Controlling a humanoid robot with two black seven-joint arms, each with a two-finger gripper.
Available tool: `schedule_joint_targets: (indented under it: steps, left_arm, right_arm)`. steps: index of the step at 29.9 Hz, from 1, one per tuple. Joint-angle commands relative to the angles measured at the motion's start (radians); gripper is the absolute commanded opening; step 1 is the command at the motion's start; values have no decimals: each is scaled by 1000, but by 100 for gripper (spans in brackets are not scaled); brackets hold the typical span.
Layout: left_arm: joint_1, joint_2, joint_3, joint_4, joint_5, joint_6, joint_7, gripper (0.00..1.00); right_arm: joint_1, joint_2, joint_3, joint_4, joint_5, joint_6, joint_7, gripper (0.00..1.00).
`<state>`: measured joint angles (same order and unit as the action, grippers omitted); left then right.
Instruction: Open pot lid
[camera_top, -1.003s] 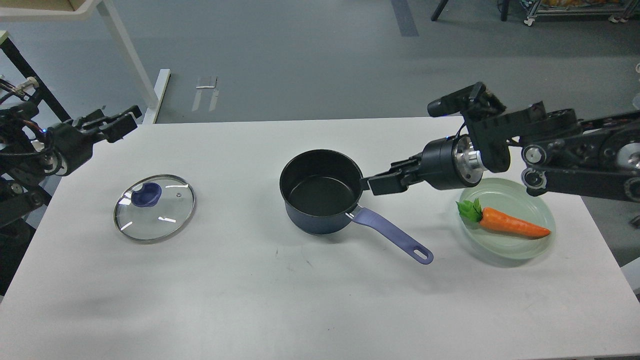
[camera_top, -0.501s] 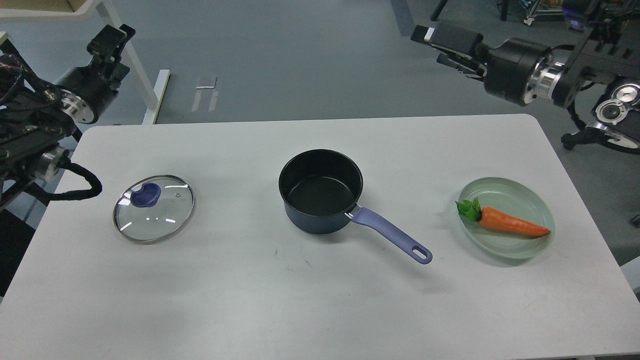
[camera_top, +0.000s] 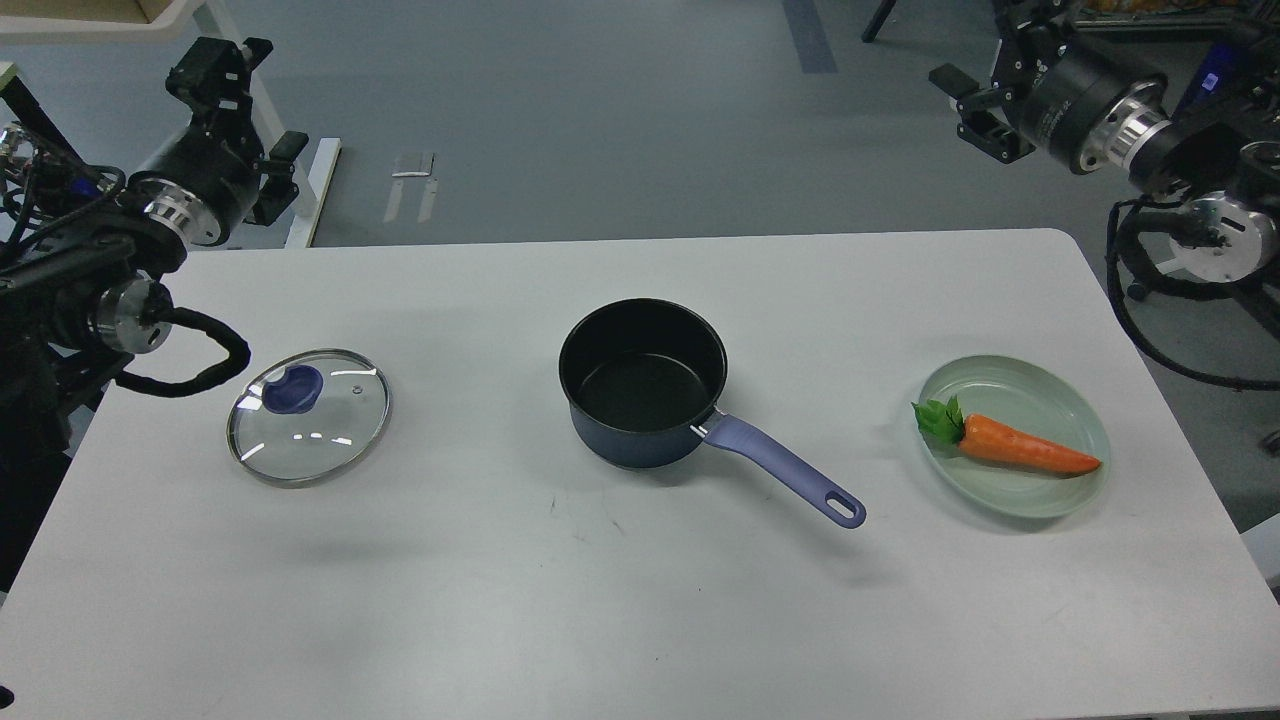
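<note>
Nearest on the white table (camera_top: 500, 600), the dark blue pot (camera_top: 643, 385) sits uncovered at the centre, black inside, its lilac handle (camera_top: 785, 472) running out toward 4 o'clock. Off at its 9 o'clock, well apart, the glass lid (camera_top: 309, 416) lies flat on the table, steel rim showing all round, its blue knob (camera_top: 292, 388) on top of the glass just up and left of its centre. Over at 3 o'clock from the pot, a pale green plate (camera_top: 1070, 410) carries an orange carrot (camera_top: 1028, 452), green top pointing back at the pot.

Farther back now, both arms are up off the table. The left hand (camera_top: 215, 75) hangs at the far left corner, beyond the table's edge, dark against a white table leg; it holds nothing and touches nothing, and the fingers stand wide apart. The right hand (camera_top: 975, 105) sits at the far right, over the grey floor, fingers parted with a clear gap, nothing in them.

No writing or labels are readable anywhere.
</note>
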<state>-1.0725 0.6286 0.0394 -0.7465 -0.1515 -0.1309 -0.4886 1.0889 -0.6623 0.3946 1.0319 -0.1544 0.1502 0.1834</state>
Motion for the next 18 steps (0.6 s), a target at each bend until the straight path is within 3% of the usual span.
schedule_joint_targets:
  steps: [1, 10, 18]
  left_arm:
    - [6, -13, -16, 9, -57, -27, 0, 99]
    - [86, -92, -157, 38, -79, -73, 0, 99]
    - [138, -162, -294, 50, -79, -78, 0, 99]
  right_arm:
    - [-36, 30, 33, -47, 146, 5, 31, 100]
    - [-210, 213, 323, -180, 266, 12, 37, 100]
    - [-328, 378, 572, -205, 268, 12, 37, 100]
